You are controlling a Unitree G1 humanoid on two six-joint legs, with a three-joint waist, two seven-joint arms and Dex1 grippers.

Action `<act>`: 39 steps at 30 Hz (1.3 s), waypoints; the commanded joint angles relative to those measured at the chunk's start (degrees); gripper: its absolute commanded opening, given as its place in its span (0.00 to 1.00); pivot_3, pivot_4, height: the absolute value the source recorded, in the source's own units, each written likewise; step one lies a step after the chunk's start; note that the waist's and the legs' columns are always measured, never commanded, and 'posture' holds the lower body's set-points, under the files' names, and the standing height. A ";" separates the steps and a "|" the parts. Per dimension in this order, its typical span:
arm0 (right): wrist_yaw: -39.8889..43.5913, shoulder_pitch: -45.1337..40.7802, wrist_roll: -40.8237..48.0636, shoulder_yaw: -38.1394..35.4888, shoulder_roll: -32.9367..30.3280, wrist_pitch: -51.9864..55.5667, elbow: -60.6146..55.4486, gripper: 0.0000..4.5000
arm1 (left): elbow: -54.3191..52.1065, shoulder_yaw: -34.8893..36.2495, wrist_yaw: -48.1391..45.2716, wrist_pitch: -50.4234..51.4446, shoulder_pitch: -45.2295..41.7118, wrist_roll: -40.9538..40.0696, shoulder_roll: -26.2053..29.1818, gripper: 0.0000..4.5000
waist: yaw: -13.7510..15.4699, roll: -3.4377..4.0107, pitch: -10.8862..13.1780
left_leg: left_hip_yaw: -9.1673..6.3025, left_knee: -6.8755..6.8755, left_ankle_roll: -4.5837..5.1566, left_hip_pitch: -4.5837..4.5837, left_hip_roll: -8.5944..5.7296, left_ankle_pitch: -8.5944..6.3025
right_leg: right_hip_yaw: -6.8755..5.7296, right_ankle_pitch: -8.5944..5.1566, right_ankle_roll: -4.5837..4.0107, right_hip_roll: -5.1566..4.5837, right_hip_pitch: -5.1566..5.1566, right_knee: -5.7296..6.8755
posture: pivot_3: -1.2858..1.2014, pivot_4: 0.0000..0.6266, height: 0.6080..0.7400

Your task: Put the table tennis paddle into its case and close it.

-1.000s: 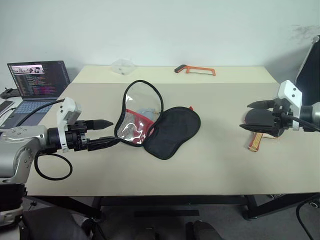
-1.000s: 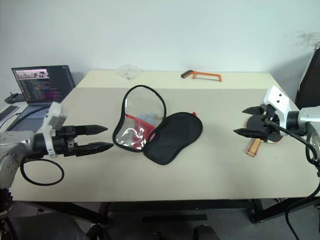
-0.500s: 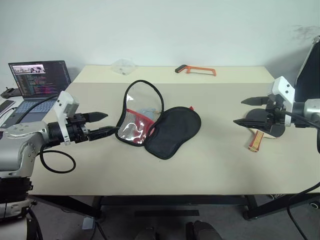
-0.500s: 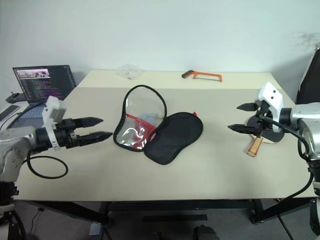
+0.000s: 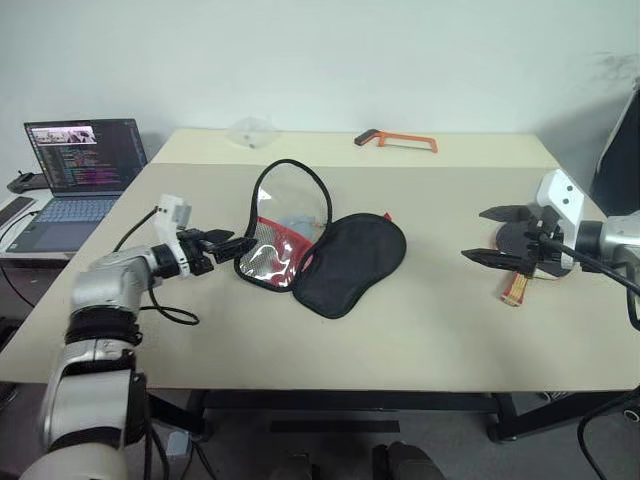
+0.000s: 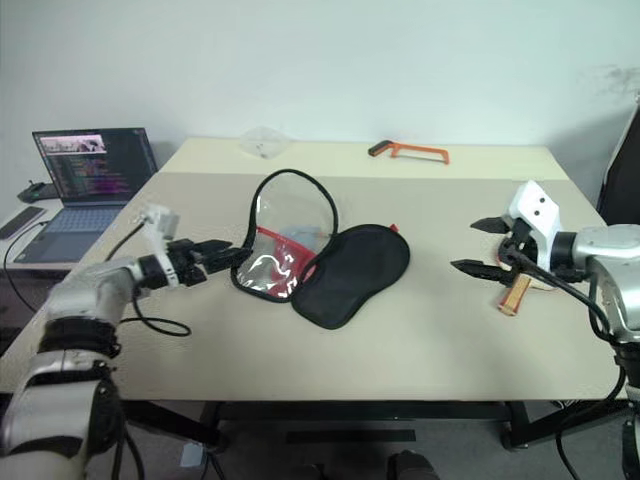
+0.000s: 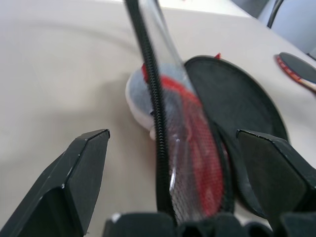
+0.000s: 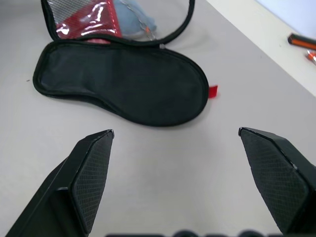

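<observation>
The left jaws stand spread wide, holding nothing, with the upright clear flap of the case between the two black fingers in the left wrist view. The right jaws are likewise spread and empty, poised just above the worktop and pointing toward the case.

The soft paddle-shaped case of black fabric lies unzipped near the middle of the pale beige worktop; its black half lies flat, while the clear plastic panel, edged by a black zip, stands raised beside it, red band and mesh at its foot.

The table tennis paddle, with a round black rubber face and a tan wooden handle with red marks, lies flat on the worktop, just behind the right jaws and well apart from the case.

At the far edge lie an orange-handled hacksaw and a crumpled clear plastic lump. An open laptop sits on a side desk to the left.
</observation>
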 commanded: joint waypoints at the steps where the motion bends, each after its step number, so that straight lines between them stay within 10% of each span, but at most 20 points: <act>1: -0.72 0.20 1.35 -3.26 -1.76 0.65 -2.85 0.99 | 3.27 0.04 -0.88 -3.25 -2.80 1.58 -1.32 1.00 | -0.10 0.00 0.00 | 0.00 0.00 0.00 0.00 0.00 0.00 | 0.00 0.00 0.00 0.00 0.00 0.00 | 0.52 0.24 1.00; 10: -2.59 1.27 2.31 -5.06 -2.95 3.31 -6.20 1.00 | 1.03 -1.22 -2.09 -0.66 -0.88 3.08 -5.54 0.92 | -0.20 -0.01 0.00 | -0.02 0.05 0.00 0.05 0.02 0.00 | 0.04 0.00 0.00 0.00 0.00 0.16 | 0.52 0.24 1.00; 22: -3.54 1.10 2.77 -4.51 -2.82 3.70 -6.26 1.00 | -24.70 -0.49 6.19 10.15 8.09 -1.77 -11.78 0.00 | 0.14 -0.02 -0.01 | -0.21 0.13 -0.02 0.04 -0.01 0.02 | 0.11 0.00 0.00 -0.05 0.03 0.22 | 0.52 0.24 1.00; 39: -2.67 -0.56 2.45 -3.01 -3.12 3.20 -4.66 1.00 | 3.54 1.80 15.89 -9.30 -7.25 1.72 -29.82 0.00 | 0.14 -0.05 -0.02 | -0.02 0.25 -0.06 0.04 -0.07 0.05 | 0.03 0.01 0.03 -0.01 0.08 0.26 | 0.52 0.24 1.00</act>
